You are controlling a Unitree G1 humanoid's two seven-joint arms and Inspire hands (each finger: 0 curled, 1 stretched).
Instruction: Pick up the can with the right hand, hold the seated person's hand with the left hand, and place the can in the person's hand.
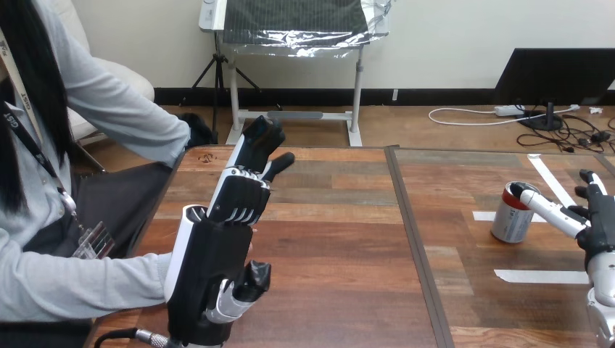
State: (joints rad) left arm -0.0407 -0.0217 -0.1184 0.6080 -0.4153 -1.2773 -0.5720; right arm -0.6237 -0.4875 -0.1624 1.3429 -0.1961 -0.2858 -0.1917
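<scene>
Can (513, 214) upright on table (341, 246), right side, among white tape strips (540, 276). Right hand (599, 228) just beside it, spread open. One finger (551, 209) rests on the can's top rim, nothing closed round it. Left hand (214, 261) raised near table's left edge, fingers straight, holding nothing. Person's sleeve (72, 286) just beside it; contact unclear.

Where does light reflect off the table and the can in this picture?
Head view: the wooden table carries a soft pale sheen across its middle boards; also in the head view, the can catches light on its silver side, with no harsh glare.
</scene>
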